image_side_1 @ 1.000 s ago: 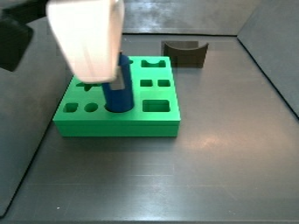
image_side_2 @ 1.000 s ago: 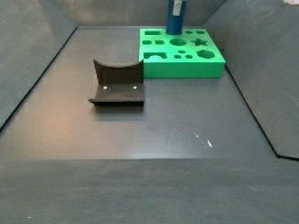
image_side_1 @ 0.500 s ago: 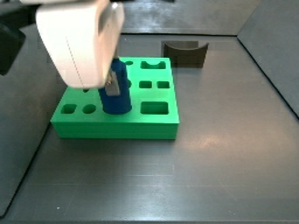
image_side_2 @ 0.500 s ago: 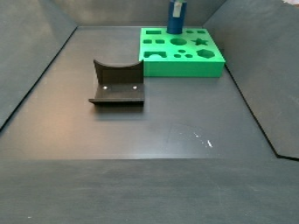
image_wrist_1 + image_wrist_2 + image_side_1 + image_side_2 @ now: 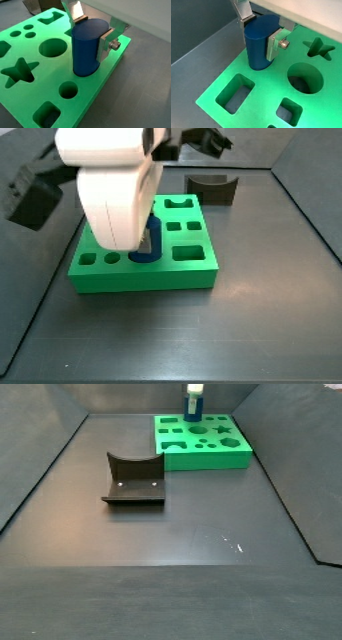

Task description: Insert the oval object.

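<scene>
The blue oval peg (image 5: 87, 50) stands upright at the green block (image 5: 47, 85), near one edge. Its lower end meets the block's top, and the hole under it is hidden. My gripper (image 5: 92, 30) is shut on the peg, with silver fingers (image 5: 107, 41) pressing its two flat sides near the top. Both wrist views show this; the peg (image 5: 259, 47) and the block (image 5: 264, 97) appear there too. In a side view the white gripper body (image 5: 114, 183) covers most of the peg (image 5: 152, 240). The peg also shows at the far edge (image 5: 195, 404).
The block has several other shaped holes: a round one (image 5: 306, 78), a star (image 5: 18, 71) and squares (image 5: 236, 93). The fixture (image 5: 134, 479), dark brown and notched, stands apart from the block on the grey floor. Grey walls ring the floor.
My gripper has come down with the peg, which now sits lower at the block. The green block has shifted slightly.
</scene>
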You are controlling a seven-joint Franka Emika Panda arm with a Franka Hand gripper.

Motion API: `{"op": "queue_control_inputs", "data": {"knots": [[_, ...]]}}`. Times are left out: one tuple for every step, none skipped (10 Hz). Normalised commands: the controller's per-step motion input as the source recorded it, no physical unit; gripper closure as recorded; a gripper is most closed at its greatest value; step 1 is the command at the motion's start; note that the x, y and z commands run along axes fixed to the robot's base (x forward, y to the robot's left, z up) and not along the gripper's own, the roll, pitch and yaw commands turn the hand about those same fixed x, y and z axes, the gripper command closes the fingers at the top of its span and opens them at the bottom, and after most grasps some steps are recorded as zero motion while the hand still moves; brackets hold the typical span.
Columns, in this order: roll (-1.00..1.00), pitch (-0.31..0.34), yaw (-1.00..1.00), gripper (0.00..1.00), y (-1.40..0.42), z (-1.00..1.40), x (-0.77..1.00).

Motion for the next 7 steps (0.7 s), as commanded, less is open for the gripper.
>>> {"op": "queue_control_inputs", "data": {"knots": [[0.09,0.000,0.00,1.00,0.00,-0.34,0.00],[0.00,-0.127,0.08,1.00,0.08,-0.37,-0.03],[0.00,-0.230,0.29,1.00,0.15,-0.45,-0.07],[0.03,-0.267,0.62,1.00,0.13,-0.37,-0.05],[0.00,-0.081,0.28,1.00,0.00,-0.23,0.00],[-0.09,-0.060,0.00,1.00,0.00,-0.07,-0.02],[0.00,0.000,0.00,1.00,0.00,0.00,0.00]]}}
